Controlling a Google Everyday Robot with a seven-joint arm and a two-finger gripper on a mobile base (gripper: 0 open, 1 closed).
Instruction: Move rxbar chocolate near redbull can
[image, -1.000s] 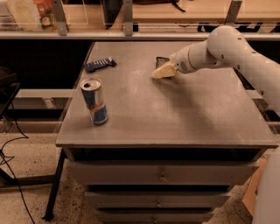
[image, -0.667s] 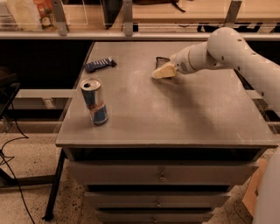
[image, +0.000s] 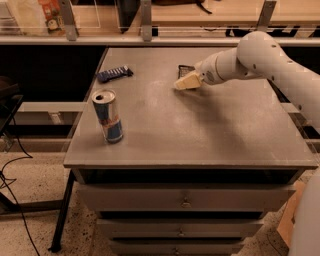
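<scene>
The rxbar chocolate (image: 184, 69) lies flat at the back middle of the grey table; only its dark far end shows, and the rest is hidden behind my gripper. My gripper (image: 188, 82) sits low over the bar's near end, at the end of the white arm that reaches in from the right. The redbull can (image: 108, 116) stands upright near the table's front left corner, far to the left of and nearer than the bar.
A dark blue wrapped bar (image: 114, 74) lies at the back left of the table (image: 200, 135). A shelf rail with posts (image: 145, 30) runs behind the table. Drawers sit below the front edge. Cables lie on the floor at the left.
</scene>
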